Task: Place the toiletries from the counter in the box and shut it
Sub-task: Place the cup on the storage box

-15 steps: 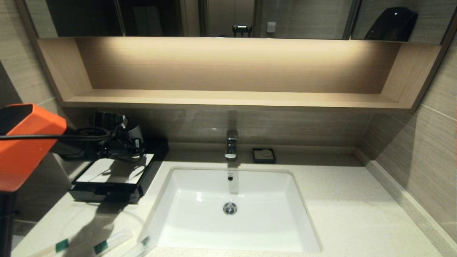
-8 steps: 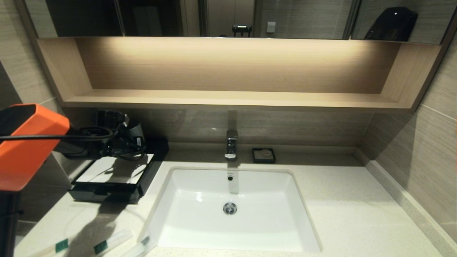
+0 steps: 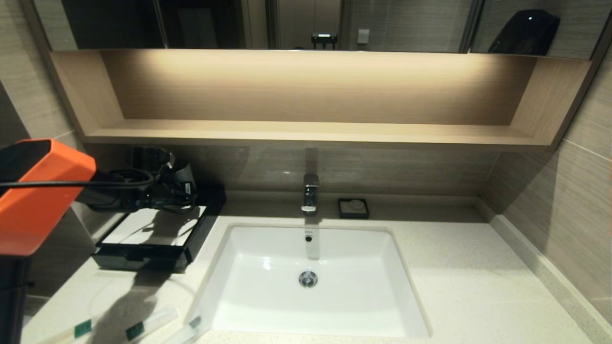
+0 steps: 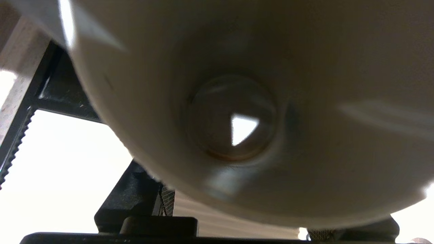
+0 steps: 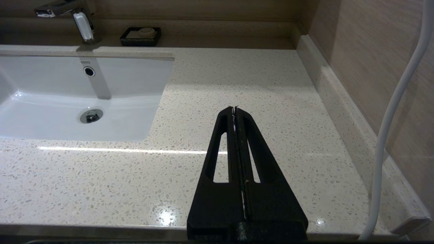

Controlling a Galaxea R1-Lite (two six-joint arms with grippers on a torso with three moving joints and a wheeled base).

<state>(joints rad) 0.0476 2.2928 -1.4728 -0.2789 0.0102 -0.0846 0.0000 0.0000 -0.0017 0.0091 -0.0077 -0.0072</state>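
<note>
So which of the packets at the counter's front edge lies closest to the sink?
The unlabelled-looking packet touching the sink's front left rim; the two green-labelled packets lie farther left.

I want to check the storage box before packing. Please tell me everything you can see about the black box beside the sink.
The box is low, rectangular and dark grey-black, with a flat white top panel that reflects light. It looks like hard plastic. Its drawer front appears pushed in. It sits on the counter, left of the sink, near the back wall. The left end effector hovers above its rear, holding a light grey cup; contact with the box cannot be told.
</note>
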